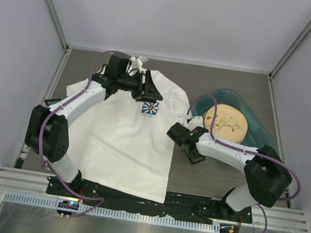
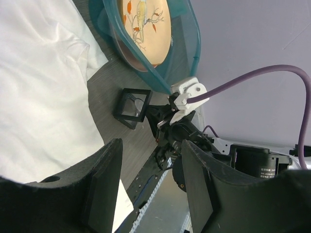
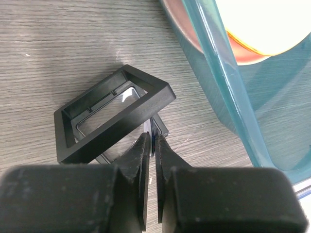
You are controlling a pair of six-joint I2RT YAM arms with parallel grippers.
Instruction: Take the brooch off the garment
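Note:
The white T-shirt (image 1: 119, 140) lies flat, its blue-and-white flower print (image 1: 150, 108) on the chest. My right gripper (image 3: 152, 141) is off the shirt's right edge, shut on a thin dark disc seen edge-on, the brooch (image 3: 152, 134), right over the near rim of a small black square box (image 3: 114, 119). In the top view the right gripper (image 1: 190, 150) covers the brooch and part of the box. My left gripper (image 1: 148, 87) is open and empty above the shirt's collar area; in its own view the left gripper (image 2: 151, 148) looks across at the box (image 2: 132, 108).
A teal basin (image 1: 257, 128) holding a plate with a bird picture (image 1: 225, 123) stands at the right, close beside the box; its wall (image 3: 228, 82) fills the right of the right wrist view. Enclosure walls surround the table.

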